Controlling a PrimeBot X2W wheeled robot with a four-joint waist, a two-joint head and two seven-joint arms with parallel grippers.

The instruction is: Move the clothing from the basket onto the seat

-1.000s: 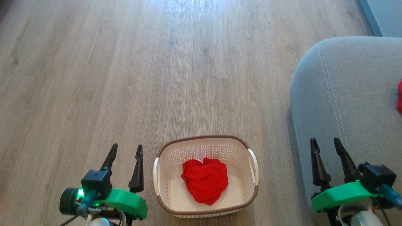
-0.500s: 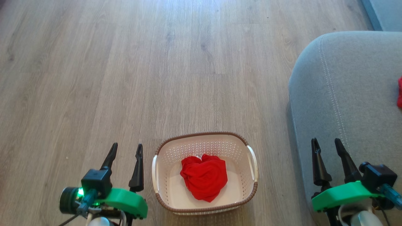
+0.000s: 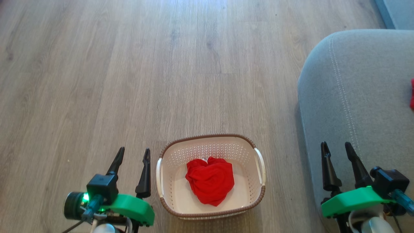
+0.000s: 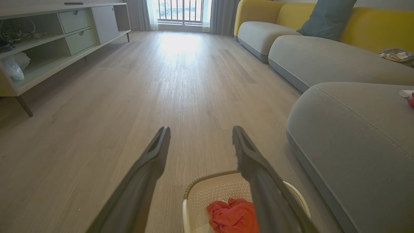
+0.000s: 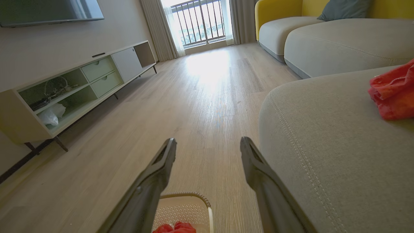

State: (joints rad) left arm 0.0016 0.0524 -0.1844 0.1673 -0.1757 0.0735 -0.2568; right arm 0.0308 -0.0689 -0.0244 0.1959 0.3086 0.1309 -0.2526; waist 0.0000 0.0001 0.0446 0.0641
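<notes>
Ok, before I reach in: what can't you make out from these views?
Clothing in the basket: bunched in the head view; its own folds hide whether it is one piece or several.
Red piece on the seat: cut off by the right edge in the head and right wrist views.
Small pale thing beside it, left wrist view: too small to tell.

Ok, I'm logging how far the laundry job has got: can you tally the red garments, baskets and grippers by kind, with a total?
Red garments: 2, one garment in the basket, another garment on the seat
Baskets: 1
Grippers: 2, left gripper and right gripper, both with jaws open and holding nothing
Total: 5
</notes>
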